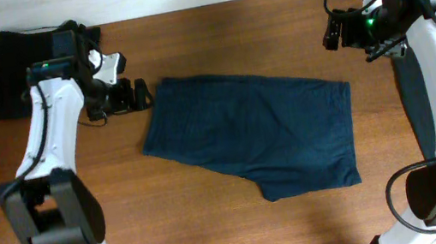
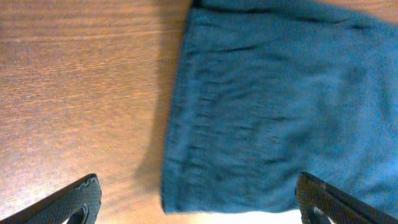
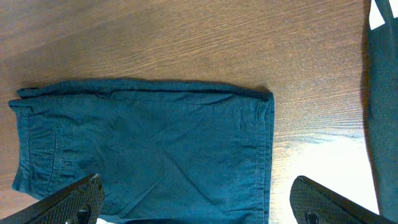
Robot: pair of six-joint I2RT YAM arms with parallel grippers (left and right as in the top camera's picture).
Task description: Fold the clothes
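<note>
A pair of dark teal shorts (image 1: 254, 134) lies flat in the middle of the wooden table, waistband to the left and legs to the right. It also shows in the left wrist view (image 2: 267, 106) and the right wrist view (image 3: 149, 155). My left gripper (image 1: 138, 94) is open and empty, just off the shorts' upper left corner; its fingertips (image 2: 199, 208) frame the waistband end. My right gripper (image 1: 333, 34) is open and empty, raised beyond the shorts' upper right corner; its fingertips (image 3: 196, 205) frame the leg hems.
A black garment (image 1: 14, 61) is piled at the table's far left corner. A dark cloth (image 1: 417, 109) hangs along the right edge, also in the right wrist view (image 3: 382, 106). Bare wood (image 1: 216, 226) surrounds the shorts.
</note>
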